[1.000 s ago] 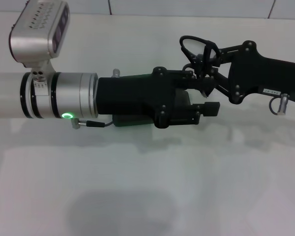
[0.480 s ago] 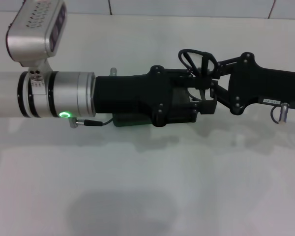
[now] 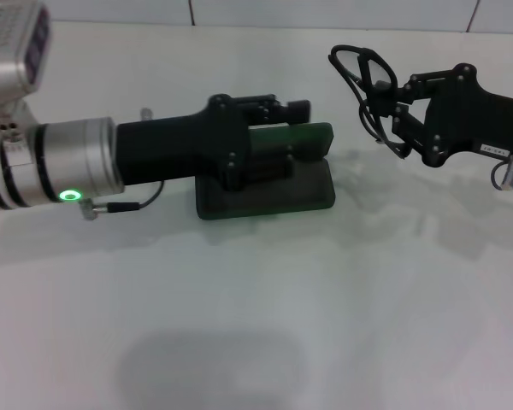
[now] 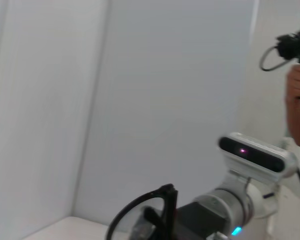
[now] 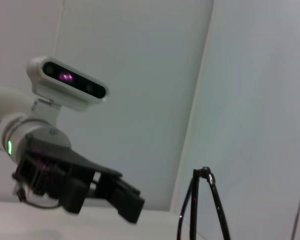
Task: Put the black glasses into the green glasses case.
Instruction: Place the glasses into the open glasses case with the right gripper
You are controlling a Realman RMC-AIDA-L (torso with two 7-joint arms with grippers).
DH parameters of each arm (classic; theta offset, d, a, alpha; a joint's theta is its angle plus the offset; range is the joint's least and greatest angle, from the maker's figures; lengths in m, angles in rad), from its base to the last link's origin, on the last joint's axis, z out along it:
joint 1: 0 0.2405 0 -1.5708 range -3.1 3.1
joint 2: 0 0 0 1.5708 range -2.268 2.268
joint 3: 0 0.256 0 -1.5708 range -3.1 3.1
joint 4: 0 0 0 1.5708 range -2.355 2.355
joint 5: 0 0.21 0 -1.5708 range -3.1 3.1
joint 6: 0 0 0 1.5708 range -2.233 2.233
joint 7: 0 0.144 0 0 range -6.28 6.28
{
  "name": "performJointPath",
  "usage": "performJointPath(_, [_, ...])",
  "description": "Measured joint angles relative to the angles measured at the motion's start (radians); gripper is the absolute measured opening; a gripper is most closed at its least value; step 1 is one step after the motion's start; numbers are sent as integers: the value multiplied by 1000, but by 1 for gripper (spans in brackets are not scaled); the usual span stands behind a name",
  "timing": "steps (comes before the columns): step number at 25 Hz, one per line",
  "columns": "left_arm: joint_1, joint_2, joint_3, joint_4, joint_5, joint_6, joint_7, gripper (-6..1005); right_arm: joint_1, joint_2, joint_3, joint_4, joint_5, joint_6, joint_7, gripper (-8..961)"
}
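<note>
Head view: the case [image 3: 269, 184] lies on the table [image 3: 256, 325] near centre, lid raised, with the left gripper [image 3: 278, 111] reaching in from the left over its far edge, fingers at the lid; they are part open. The right gripper [image 3: 385, 107] hangs to the right of the case, well apart from it and above the table, closed on the glasses [image 3: 363, 73], which stick up and leftward from the fingers. Left wrist view: the glasses frame [image 4: 140, 215] and the right arm's wrist show low in the picture against a blank wall; a person's hand [image 4: 297, 107] appears at the far edge. Right wrist view: the glasses [image 5: 202, 205] stand edge-on close by, the left gripper [image 5: 125, 197] farther off beyond them. Risks, as judged: the grip looks to be on a thin part of the frame, so the glasses could twist or slip during the carry; the left gripper over the case crowds the opening, so the arms could collide; an unsteadied lid could fall shut on the glasses.
</note>
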Motion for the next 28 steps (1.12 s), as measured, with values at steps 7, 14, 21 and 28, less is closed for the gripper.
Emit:
performJointPath(7, [56,4,-154,-1,0,-21,27,621,15,11,-46,-52,-112,40,2,99])
performJointPath(14, [87,-43,-413,-13,-2,-107,61,624,2,17,-325,-195,-135,287,14,98])
performJointPath(21, [78,-48,-451,-31,-3,-151,67,627,-55,19,-615,-377,-139,660,27,97])
performJointPath(28, [55,-45,-449,-31,-3,-170,58,630,-53,19,-798,-417,-125,916,28,112])
